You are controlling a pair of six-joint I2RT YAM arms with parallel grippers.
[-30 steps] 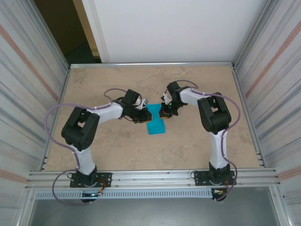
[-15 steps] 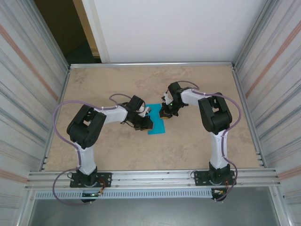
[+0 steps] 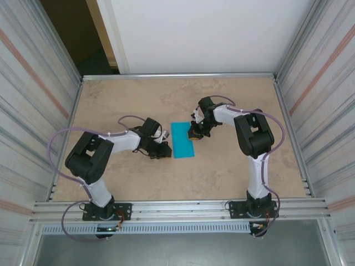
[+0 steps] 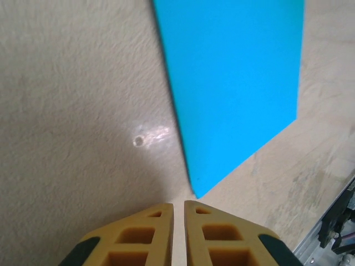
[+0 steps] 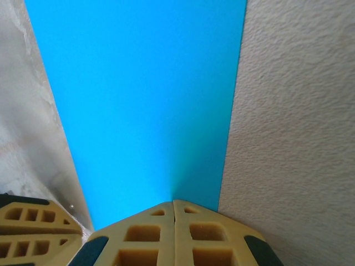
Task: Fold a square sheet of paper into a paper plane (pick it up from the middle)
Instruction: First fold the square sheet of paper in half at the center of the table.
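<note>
1. Your sheet of paper (image 3: 183, 141) lies flat on the counter (image 3: 233, 177), roughly mid-counter, between the two grippers. From above it reads as an oblong, longer front to back than wide.
2. Left gripper (image 3: 162, 154) sits low over the counter, just left of the sheet's near-left corner. In your left wrist view it's slightly open with nothing in it. One blue corner of the sheet (image 4: 233, 83) sits just ahead of the tips. I can't tell whether they touch it.
3. Right gripper (image 3: 194, 134) is at the sheet's right edge, about midway along. Your right wrist view shows it clenched, pads together and empty, with the tips over the sheet (image 5: 138, 94) near the middle of that edge. I can't tell whether the tips press down on the paper.
4. In both wrist views the sheet looks smooth and matte with straight edges. Bare counter runs along both long sides.
5. In the top view both arms reach inward from their bases, elbows out, with the wrists angled toward the sheet.
</note>
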